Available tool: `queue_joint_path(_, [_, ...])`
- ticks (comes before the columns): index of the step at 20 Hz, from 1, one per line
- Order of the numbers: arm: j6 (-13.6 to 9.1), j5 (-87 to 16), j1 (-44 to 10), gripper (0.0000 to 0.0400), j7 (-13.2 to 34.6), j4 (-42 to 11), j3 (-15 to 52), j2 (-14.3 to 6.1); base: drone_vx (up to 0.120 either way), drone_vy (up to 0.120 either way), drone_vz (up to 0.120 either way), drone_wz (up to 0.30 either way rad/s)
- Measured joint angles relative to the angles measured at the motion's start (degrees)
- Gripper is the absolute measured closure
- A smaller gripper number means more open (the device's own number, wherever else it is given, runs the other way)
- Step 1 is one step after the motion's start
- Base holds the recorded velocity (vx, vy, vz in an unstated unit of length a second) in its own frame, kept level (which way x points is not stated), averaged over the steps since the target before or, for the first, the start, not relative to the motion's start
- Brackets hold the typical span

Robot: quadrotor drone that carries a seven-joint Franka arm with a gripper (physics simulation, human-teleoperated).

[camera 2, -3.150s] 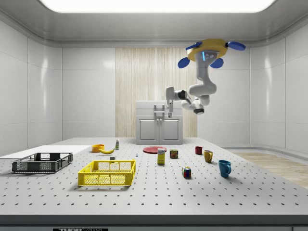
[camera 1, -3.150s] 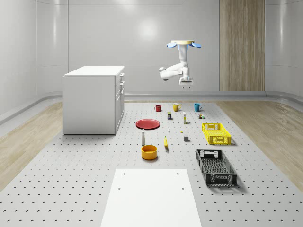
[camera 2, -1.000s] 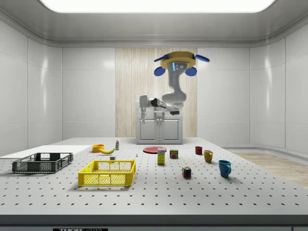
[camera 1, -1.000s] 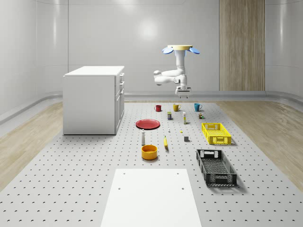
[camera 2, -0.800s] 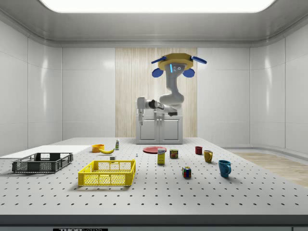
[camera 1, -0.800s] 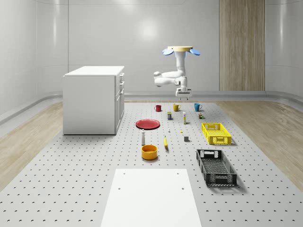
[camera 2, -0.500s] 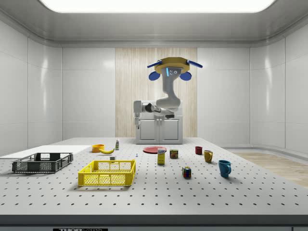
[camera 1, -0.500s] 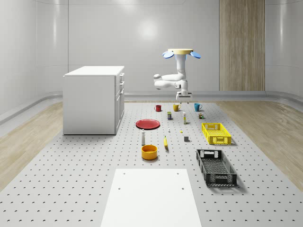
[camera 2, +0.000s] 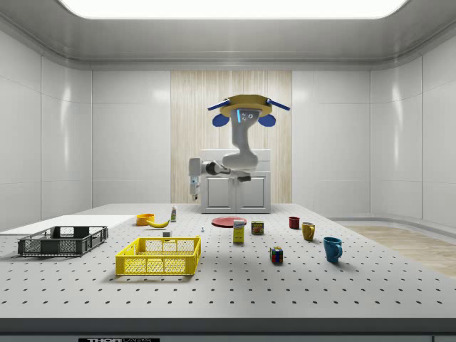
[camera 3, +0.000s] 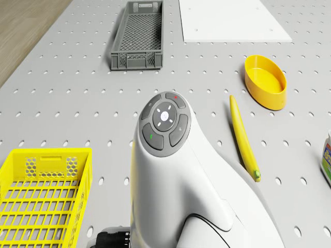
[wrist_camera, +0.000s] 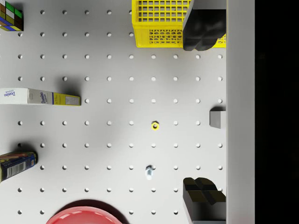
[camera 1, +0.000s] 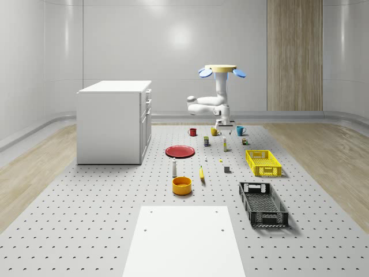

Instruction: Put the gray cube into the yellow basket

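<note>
I hovered well above the perforated table (camera 1: 86, 219), my drone body (camera 1: 222, 70) high over its far middle part, beyond the gray cube (camera 1: 227, 169) and near the row of mugs. In the side view my drone (camera 2: 246, 108) hung in front of the white cabinet (camera 2: 235, 187), arm bent down and toward that view's left, gripper (camera 2: 192, 187) pointing down, well clear of the table.

My gripper (wrist_camera: 203, 112) was empty, fingers apart: in the wrist view one dark fingertip (wrist_camera: 202, 29) lay over the yellow basket's (wrist_camera: 159, 21) wall and the other (wrist_camera: 202, 196) sat far from it, with bare table between them.

The gray cube (wrist_camera: 217, 118) sat on the table, partly cut off in the wrist view, roughly between my fingertips but far beneath. It was outside the yellow basket (camera 1: 263, 163), near it, toward the whole-scene view's left. In the side view the cube (camera 2: 166, 234) showed just behind the basket (camera 2: 159, 256).

Also under the wrist: a small yellow nut (wrist_camera: 155, 125), a small bolt (wrist_camera: 149, 171), a sugar box (wrist_camera: 39, 97) standing upright, a can (wrist_camera: 16, 164), a Rubik's cube (wrist_camera: 9, 15) and the red plate's (wrist_camera: 86, 217) edge.

Drone view showed my arm link (camera 3: 178, 178) over the table, with the banana (camera 3: 244, 138), yellow bowl (camera 3: 266, 81), black crate (camera 3: 137, 35) and white mat (camera 3: 232, 20).
</note>
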Motion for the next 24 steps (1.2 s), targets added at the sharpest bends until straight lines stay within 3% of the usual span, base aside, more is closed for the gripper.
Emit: queue_joint_path(24, [2.63,1.18,-0.64,0.0000,0.53,0.13,0.47,-2.82,0.120,0.000,-0.120,0.000])
